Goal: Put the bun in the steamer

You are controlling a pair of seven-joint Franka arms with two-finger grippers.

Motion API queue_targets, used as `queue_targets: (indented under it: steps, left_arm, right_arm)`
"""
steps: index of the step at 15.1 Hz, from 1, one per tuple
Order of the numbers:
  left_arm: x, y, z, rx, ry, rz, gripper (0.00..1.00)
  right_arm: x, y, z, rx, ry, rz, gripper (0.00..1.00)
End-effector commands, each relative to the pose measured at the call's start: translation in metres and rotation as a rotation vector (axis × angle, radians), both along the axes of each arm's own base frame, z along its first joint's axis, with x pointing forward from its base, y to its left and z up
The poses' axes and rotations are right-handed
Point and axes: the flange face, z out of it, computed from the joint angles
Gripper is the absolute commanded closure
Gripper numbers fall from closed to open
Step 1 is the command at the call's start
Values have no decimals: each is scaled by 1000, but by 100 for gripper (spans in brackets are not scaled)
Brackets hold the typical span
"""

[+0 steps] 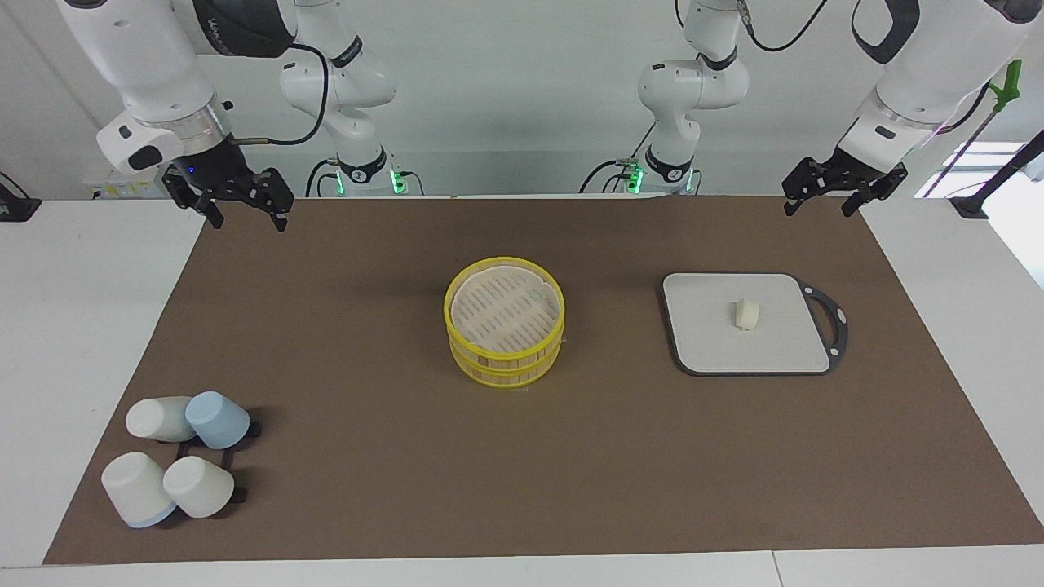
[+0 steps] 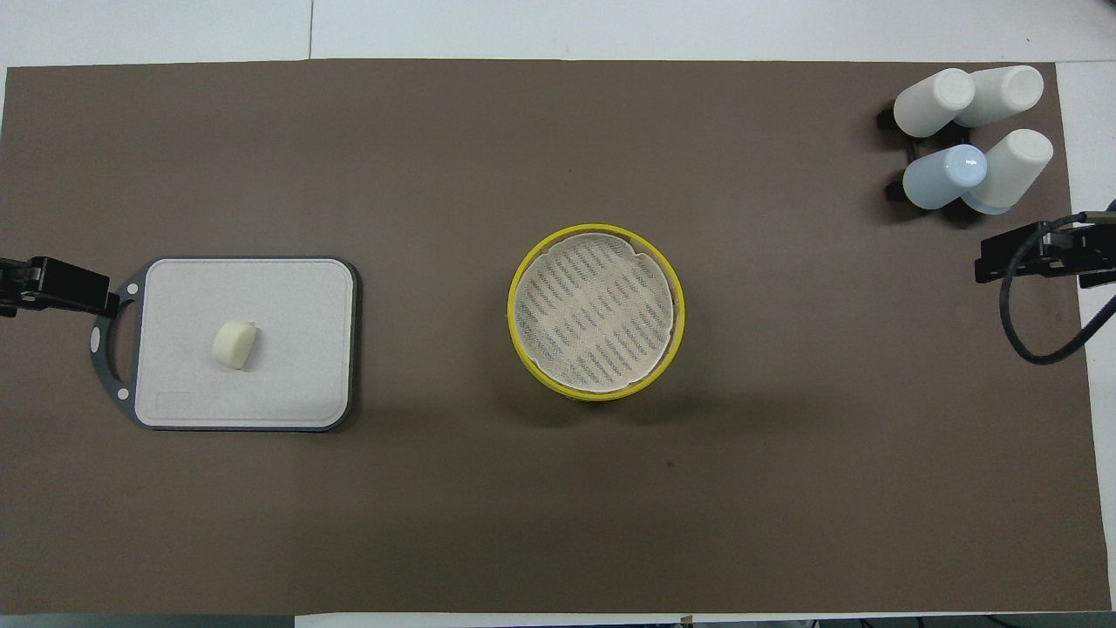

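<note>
A: Where did the left pincer (image 1: 844,191) hang?

B: It hung in the air over the side edge of the brown mat (image 1: 367,456), at the left arm's end of the desk (image 1: 81,326). Its fingers stood spread wide and held nothing.

A: And the bun (image 1: 747,314)?

B: It lay on the grey board (image 1: 718,342), about as far from the robots as that pincer and well apart from it. In the overhead view the bun (image 2: 235,344) sat near the middle of the board (image 2: 288,392), and the pincer's tip (image 2: 52,283) showed just beside the board's handle end.

A: What of the right pincer (image 1: 241,200)?

B: It waited over the mat's side edge at the right arm's end, fingers also wide apart and empty.

A: Where was the steamer (image 1: 504,359) from there?

B: Mid-desk, between the two pincers and about as far from the robots as both, well apart from each. It stood upright, with no lid on it, its slatted base covered by a liner. The overhead view showed the steamer (image 2: 523,349) with nothing inside but a pale liner.

A: Anything else near the right pincer?

B: Four cups (image 1: 175,465), three white and one blue, lay tipped in a cluster at the right arm's end, farther from the robots than that pincer. In the overhead view the cups (image 2: 968,126) were close to the pincer (image 2: 1011,253).
</note>
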Motion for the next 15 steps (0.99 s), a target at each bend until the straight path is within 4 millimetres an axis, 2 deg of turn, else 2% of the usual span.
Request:
queue_targets:
  steps: [1,3,5,6,7,8,9,10,12,14,15]
  left_arm:
    - [-4,0,1,17,-10,1,0]
    - [-4,0,2,17,-12,1,0]
    - [-4,0,2,17,-12,1,0]
    - [-4,0,1,17,-10,1,0]
    - [-3,0,1,17,-12,1,0]
    - [-4,0,0,17,-12,-2,0]
    - [-5,2,-4,15,-22,-11,0]
    - [-8,5,-15,12,-37,-39,0]
    - [-22,16,-68,4,-68,-127,0]
    - [-35,23,-128,3,-100,-189,0]
    - [-36,32,-155,4,-107,-202,0]
  right_arm:
    - [-6,0,2,3,6,12,0]
    - [-5,2,3,6,-2,15,0]
    - [3,16,2,32,-21,34,0]
    - [17,50,-8,53,-33,87,0]
    - [30,92,-7,58,-54,153,0]
    - [42,126,-15,68,-61,184,0]
    - [57,152,-23,85,-80,161,0]
    - [65,194,-31,100,-92,153,0]
    - [60,271,-49,101,-91,148,0]
    - [39,340,-65,61,-82,119,0]
    - [24,376,-78,45,-80,104,0]
